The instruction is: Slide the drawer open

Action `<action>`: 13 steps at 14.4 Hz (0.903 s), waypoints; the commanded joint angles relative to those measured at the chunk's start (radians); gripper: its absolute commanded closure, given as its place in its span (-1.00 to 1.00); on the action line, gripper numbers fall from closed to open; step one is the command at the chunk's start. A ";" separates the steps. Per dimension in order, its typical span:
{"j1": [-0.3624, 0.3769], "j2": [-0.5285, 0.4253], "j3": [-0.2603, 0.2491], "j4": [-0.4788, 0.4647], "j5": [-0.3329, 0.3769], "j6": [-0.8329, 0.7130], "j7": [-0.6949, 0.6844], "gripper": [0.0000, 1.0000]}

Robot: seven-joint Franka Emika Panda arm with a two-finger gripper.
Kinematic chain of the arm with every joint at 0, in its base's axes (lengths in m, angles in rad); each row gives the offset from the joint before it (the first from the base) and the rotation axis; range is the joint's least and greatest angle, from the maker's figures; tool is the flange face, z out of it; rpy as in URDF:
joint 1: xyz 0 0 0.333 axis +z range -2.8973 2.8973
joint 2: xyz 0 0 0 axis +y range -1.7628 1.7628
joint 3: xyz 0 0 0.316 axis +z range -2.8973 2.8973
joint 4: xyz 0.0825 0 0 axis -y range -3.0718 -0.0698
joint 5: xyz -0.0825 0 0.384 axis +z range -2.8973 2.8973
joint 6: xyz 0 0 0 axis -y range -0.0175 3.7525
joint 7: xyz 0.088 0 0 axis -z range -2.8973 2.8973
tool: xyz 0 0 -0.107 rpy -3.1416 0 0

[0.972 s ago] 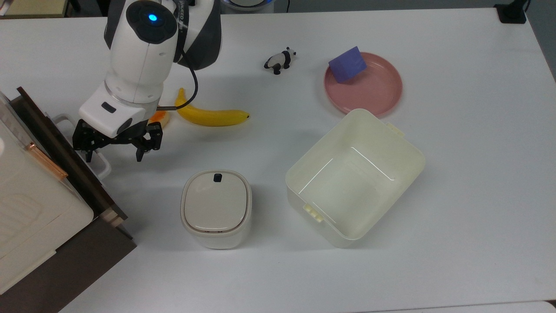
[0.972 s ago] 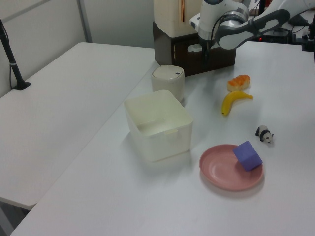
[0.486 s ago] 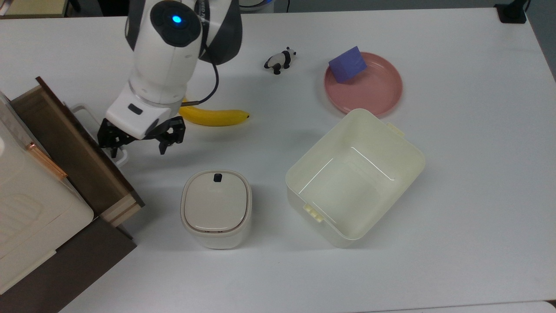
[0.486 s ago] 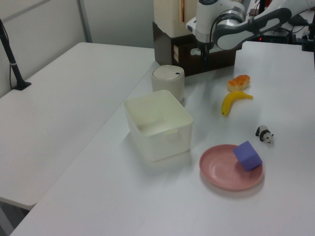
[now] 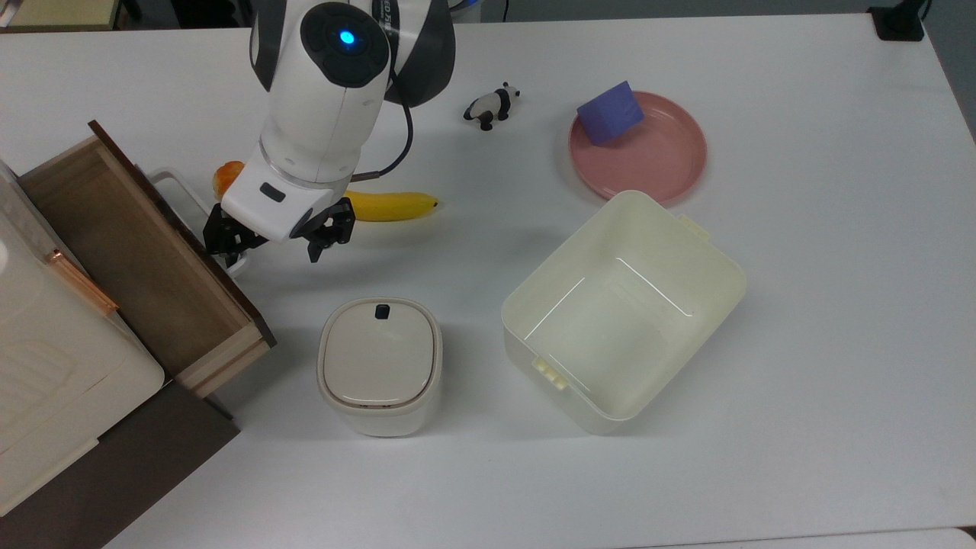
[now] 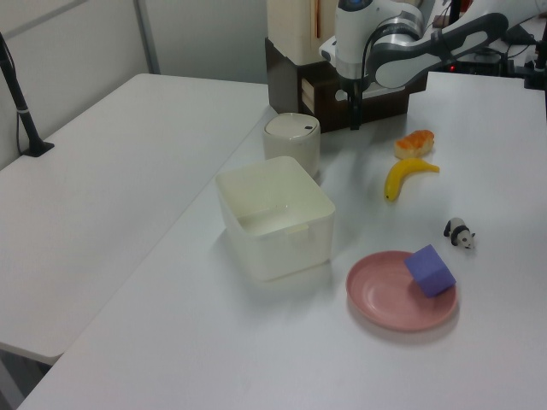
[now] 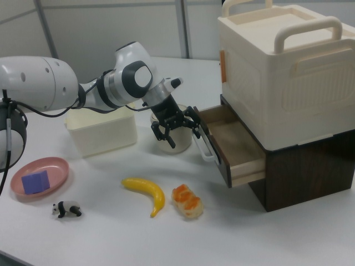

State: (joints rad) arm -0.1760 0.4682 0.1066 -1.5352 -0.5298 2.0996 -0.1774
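The drawer (image 5: pixel 133 252) stands pulled out of the dark brown cabinet at the top view's left, and its light tan inside shows. Its dark front panel (image 5: pixel 183 236) carries a white loop handle (image 5: pixel 179 191). My gripper (image 5: pixel 271 242) hangs just in front of that panel, open, fingers spread wide. The finger (image 5: pixel 221 240) nearer the drawer sits at the handle's lower end; I cannot tell if it is touching. In the right view the gripper (image 7: pixel 177 132) is beside the handle (image 7: pixel 206 148), and the drawer (image 7: pixel 236 141) juts out under the cream box.
A small white lidded bin (image 5: pixel 379 366) stands close to the drawer's front corner. A banana (image 5: pixel 393 206) and an orange food piece (image 5: pixel 226 174) lie behind the gripper. Further to the top view's right are a cream tub (image 5: pixel 621 309), a panda figure (image 5: pixel 492 105) and a pink plate (image 5: pixel 663 160) with a purple cube (image 5: pixel 610 112).
The drawer has slid out towards the top view's right, showing more of its tan inside. My gripper moved the same way along with the handle.
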 commanded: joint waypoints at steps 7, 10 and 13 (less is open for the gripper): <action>-0.033 -0.080 0.021 0.010 0.042 -0.041 0.058 -1.00; -0.048 -0.120 0.021 0.015 0.082 -0.046 0.058 -1.00; -0.048 -0.186 0.021 0.015 0.157 -0.123 0.058 -1.00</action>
State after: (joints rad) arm -0.2186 0.3675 0.1143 -1.5011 -0.4415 2.0782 -0.1299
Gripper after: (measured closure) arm 0.000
